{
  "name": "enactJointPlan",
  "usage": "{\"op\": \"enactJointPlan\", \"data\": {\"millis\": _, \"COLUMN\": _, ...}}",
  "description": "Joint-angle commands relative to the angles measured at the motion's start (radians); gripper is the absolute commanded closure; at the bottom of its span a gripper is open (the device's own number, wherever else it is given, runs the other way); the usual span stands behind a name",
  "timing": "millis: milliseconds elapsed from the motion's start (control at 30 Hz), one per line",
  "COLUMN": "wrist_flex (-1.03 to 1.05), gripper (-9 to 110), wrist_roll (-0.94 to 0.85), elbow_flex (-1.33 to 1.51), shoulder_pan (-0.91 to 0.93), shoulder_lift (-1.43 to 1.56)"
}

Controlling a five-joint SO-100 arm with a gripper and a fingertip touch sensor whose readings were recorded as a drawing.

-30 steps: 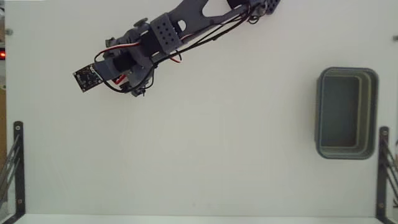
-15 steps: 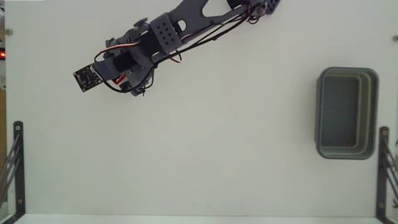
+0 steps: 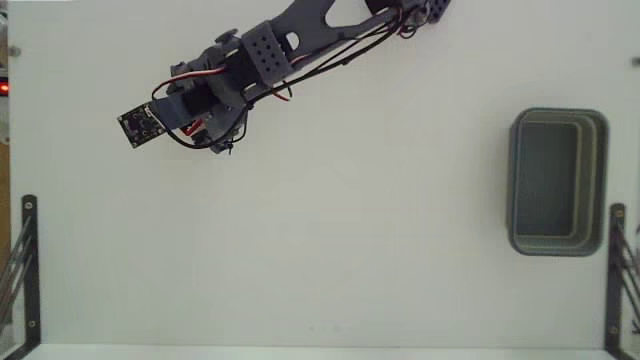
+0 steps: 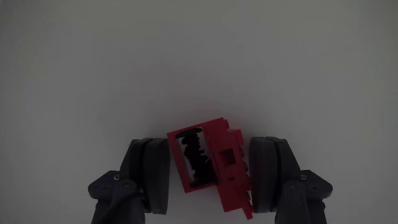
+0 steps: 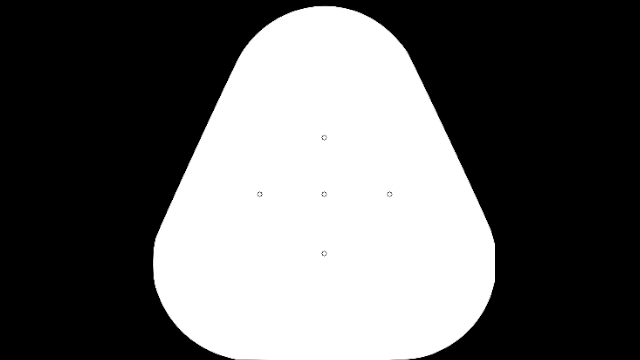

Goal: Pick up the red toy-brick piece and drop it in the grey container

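Observation:
In the wrist view the red toy-brick piece (image 4: 227, 163) sits on the white table between my gripper's (image 4: 208, 148) two dark fingers (image 4: 150, 174). Both fingers touch its sides, so the gripper is shut on it. The fixed view shows the gripper (image 3: 207, 135) at the upper left of the table, with only a sliver of the red toy-brick piece (image 3: 196, 127) visible under the arm. The grey container (image 3: 597, 180) stands far off at the right edge, with nothing inside it.
The arm (image 3: 300, 35) reaches in from the top centre of the fixed view. Black metal brackets (image 3: 28, 265) stand at the lower left and lower right (image 3: 615, 270) table edges. White tabletop (image 3: 350, 220) lies between gripper and container.

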Motion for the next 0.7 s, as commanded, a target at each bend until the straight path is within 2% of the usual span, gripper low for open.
{"op": "enactJointPlan", "data": {"millis": 0, "wrist_flex": -0.015, "gripper": 26, "wrist_roll": 0.002, "elbow_flex": 0.005, "shoulder_pan": 0.019, "shoulder_lift": 0.03}}
{"op": "enactJointPlan", "data": {"millis": 667, "wrist_flex": -0.015, "gripper": 32, "wrist_roll": 0.002, "elbow_flex": 0.005, "shoulder_pan": 0.019, "shoulder_lift": 0.03}}
